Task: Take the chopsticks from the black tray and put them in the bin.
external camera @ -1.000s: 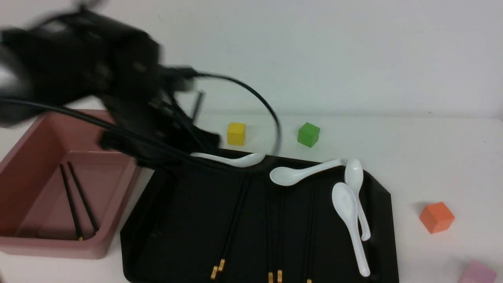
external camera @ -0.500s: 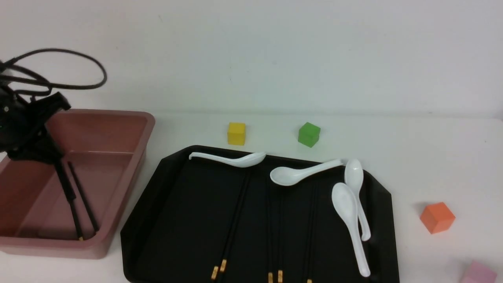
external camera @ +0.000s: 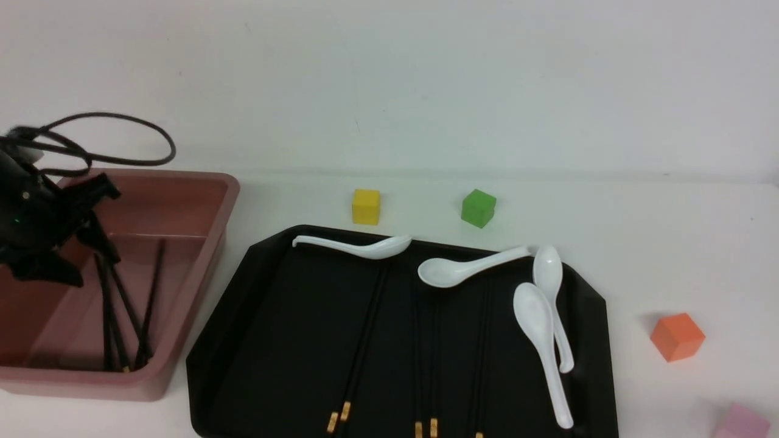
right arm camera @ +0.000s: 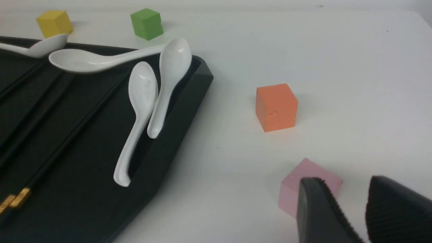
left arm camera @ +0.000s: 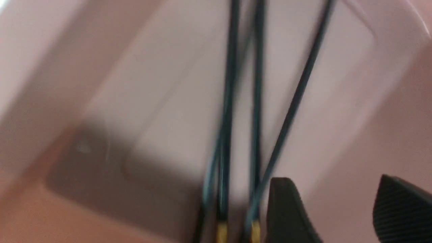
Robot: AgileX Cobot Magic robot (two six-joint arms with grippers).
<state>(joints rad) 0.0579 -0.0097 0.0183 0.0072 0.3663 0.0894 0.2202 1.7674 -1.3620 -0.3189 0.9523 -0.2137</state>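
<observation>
We have our left claw (left arm camera: 332, 206) partly open and holding nothing, over the bin (external camera: 201, 286). Sticks (external camera: 127, 304) lie inside it.

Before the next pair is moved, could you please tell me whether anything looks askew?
Yes: in the bin, the chopsticks lie crossed instead of parallel, unlike those lined up in the black tray. Nothing looks spilled or damaged.
</observation>
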